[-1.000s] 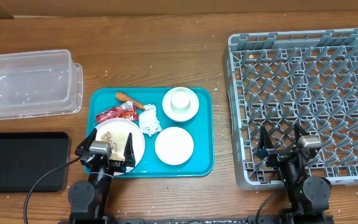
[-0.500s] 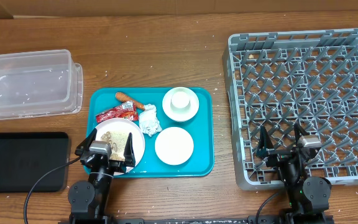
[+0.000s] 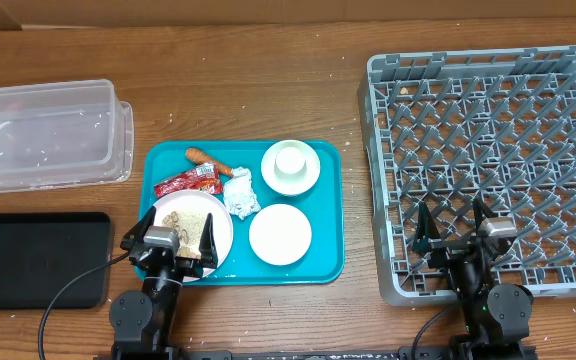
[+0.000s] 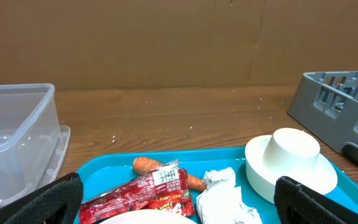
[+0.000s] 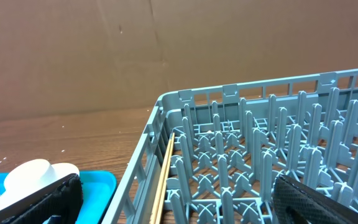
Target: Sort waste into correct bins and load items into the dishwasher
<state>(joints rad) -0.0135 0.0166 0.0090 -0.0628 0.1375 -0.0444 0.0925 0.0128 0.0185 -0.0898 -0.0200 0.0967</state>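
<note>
So the whole wooden worktop (image 3: 268,100) is built around the teal tray (image 3: 328,220) in the middle. The big grey dish rack (image 3: 468,57) sits well off to the tray's right with a pair of chopsticks in it. The clear tub (image 3: 123,140) is up to the tray's left, and the flat black tray (image 3: 38,260) is left of its near corner. The left pincer (image 3: 168,232) hangs over the tray's near-left corner, spread wide and holding nothing. The right pincer (image 3: 453,228) is right of the tray over the rack's near edge, also spread and empty. On the tray, the plate (image 3: 223,232) fills the near-left corner. One white bowl (image 3: 280,234) sits near-right, and another bowl (image 3: 290,180) far-right carries the cup (image 3: 290,158). The red wrapper (image 3: 188,181), napkin ball (image 3: 241,195) and carrot stick (image 3: 203,157) lie far-left, and the rice crumbs (image 3: 186,222) are on the plate.
</note>
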